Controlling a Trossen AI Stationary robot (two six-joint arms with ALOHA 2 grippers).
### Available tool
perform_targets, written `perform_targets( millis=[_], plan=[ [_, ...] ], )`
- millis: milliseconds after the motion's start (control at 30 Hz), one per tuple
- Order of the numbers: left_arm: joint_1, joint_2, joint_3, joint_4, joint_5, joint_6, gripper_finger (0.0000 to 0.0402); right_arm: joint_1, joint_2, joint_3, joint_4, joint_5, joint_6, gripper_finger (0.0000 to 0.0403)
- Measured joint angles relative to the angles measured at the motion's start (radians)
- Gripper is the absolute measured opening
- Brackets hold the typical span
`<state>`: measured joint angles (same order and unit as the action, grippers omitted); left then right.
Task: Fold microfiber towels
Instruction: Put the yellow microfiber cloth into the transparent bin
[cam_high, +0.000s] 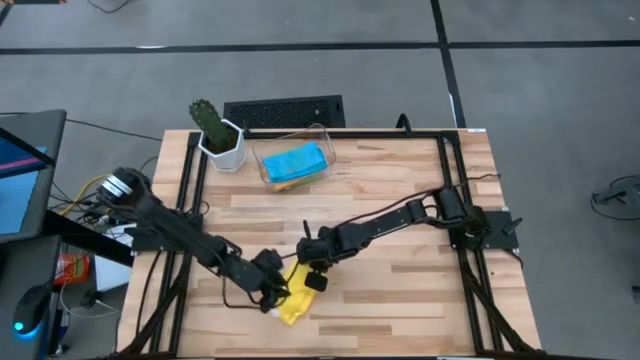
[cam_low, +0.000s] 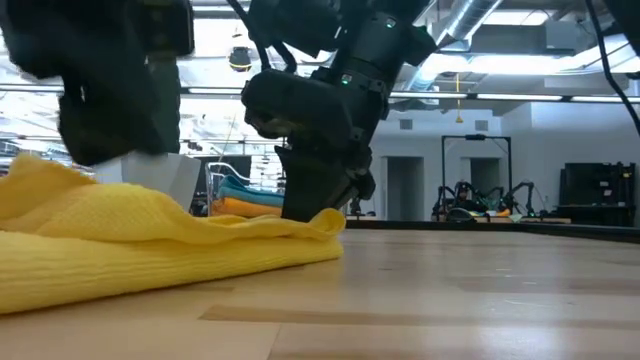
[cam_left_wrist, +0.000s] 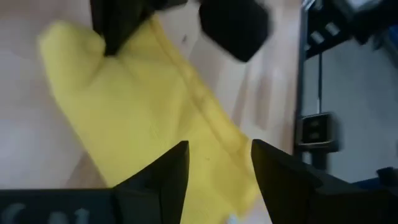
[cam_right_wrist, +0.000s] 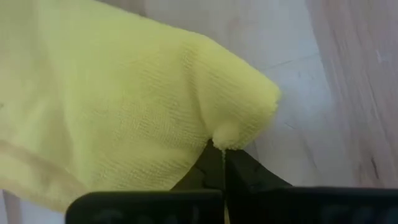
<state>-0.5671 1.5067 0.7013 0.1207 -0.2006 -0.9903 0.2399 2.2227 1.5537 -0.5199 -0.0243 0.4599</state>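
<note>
Rumpled yellow towel (cam_low: 150, 235) lies on the table, right gripper (cam_right_wrist: 222, 163) pinching its corner, left gripper (cam_left_wrist: 217, 168) part-open above.

No legible text, label, brand or number in any view; possible print on distant objects is unreadable.

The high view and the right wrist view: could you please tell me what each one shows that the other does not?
Only the high view shows the whole wooden table, both arms, the potted cactus, and the clear bin holding a light blue towel on an orange one.

Only the right wrist view shows the right gripper up close, its jaws shut on a pinch of the yellow towel's corner.

Both show the yellow towel lying on the table with the right gripper at it.
</note>
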Motion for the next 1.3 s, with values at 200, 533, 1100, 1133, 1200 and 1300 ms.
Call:
perform_targets(
  millis=[200,533,1100,1133,1200,1300],
  plan=[
    [-0.019,-0.249,0.0,-0.184,-0.052,-0.049,0.0154,-0.057,-0.083,-0.011,-0.027,-0.02,-0.077,0.0013],
    [-0.075,-0.518,0.004,-0.431,-0.309,-0.069,0.0136,-0.249,-0.219,-0.006,0.034,-0.012,-0.149,0.0013],
    [-0.075,-0.545,0.004,-0.583,-0.346,-0.073,0.0132,-0.595,-0.221,0.227,0.088,-0.066,-0.259,0.0013],
    [-0.075,-0.545,0.004,-0.583,-0.346,-0.073,0.0132,-0.609,-0.221,0.23,0.099,-0.069,-0.259,0.0013],
    [-0.075,-0.545,0.004,-0.584,-0.347,-0.073,0.0132,-0.641,-0.221,0.231,0.117,-0.09,-0.244,0.0013],
    [-0.075,-0.545,0.004,-0.587,-0.362,-0.073,0.0132,-0.68,-0.221,0.231,0.109,-0.135,-0.199,0.0013]
  ],
)
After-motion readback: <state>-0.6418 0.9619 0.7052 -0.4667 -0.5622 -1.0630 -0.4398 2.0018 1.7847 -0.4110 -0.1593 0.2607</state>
